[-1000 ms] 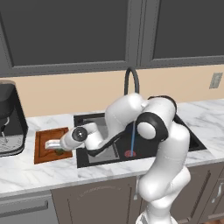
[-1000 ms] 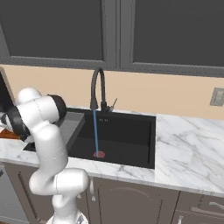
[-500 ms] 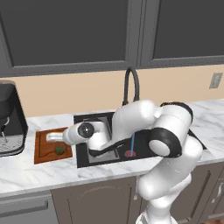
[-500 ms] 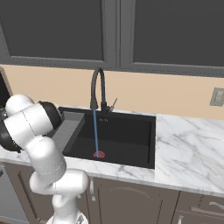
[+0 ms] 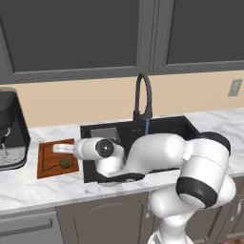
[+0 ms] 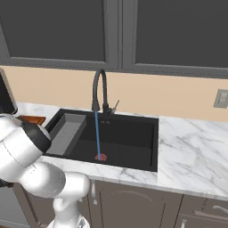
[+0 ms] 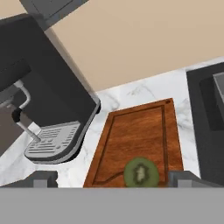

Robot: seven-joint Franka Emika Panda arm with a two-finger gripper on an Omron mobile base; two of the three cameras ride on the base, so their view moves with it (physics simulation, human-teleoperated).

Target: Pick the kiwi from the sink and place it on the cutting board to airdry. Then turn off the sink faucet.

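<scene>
The kiwi [image 5: 65,163] lies on the reddish-brown cutting board [image 5: 51,161], near its front edge. In the hand view the kiwi [image 7: 141,173] shows its cut green face on the cutting board [image 7: 140,131]. My gripper [image 5: 61,149] hovers just above the board, open, and its fingertips [image 7: 43,179] stand wide apart on either side of the fruit without touching it. The black gooseneck faucet [image 6: 100,89] still runs a blue stream into the black sink [image 6: 129,138], down to the red drain [image 6: 101,156].
A black coffee machine [image 7: 43,87] stands on the counter left of the board, close to its edge. A grey ribbed rack [image 6: 67,131] fills the sink's left part. My white arm stretches across the sink's front rim [image 5: 90,183].
The arm's elbow has swung right and lower in front of the sink. The hand has stayed over the board and the kiwi rests free on it.
</scene>
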